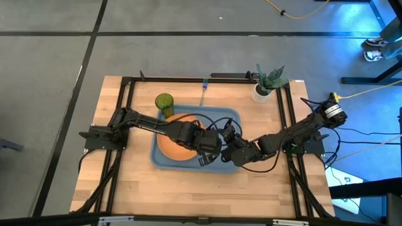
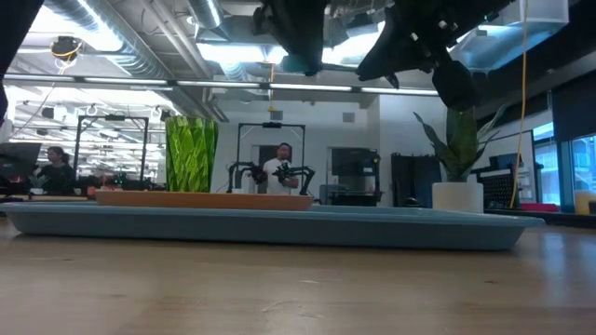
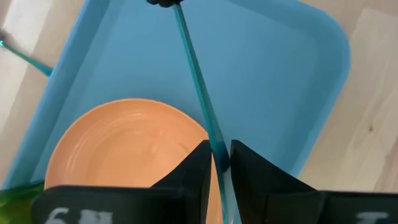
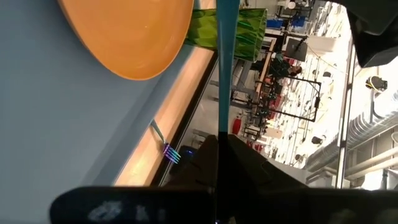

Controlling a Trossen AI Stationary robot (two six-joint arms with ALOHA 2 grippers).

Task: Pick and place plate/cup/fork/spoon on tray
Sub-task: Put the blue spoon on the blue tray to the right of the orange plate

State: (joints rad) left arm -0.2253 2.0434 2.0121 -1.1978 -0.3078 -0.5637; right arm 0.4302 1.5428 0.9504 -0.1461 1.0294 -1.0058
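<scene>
Slim teal-handled spoon (image 3: 198,93), light, stiff, slippery: the right gripper pinches its handle, the left gripper (image 3: 219,163) part open around it, above the blue-grey plastic tray (image 1: 231,116), at 3 o'clock of the orange plate (image 1: 173,147). You hold mid-handle.

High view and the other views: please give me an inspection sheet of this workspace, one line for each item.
Surface: wooden table, bare wood.
Job's things: plate in tray; cup at tray's far left corner; fork on table beyond tray; spoon held above tray.
Clutter: potted plant, far right corner.
Grippers: right gripper shut on spoon's handle; left gripper part open around it.
Cables: black cables along arms; yellow cable beside table.
Surroundings: person in room behind.
</scene>
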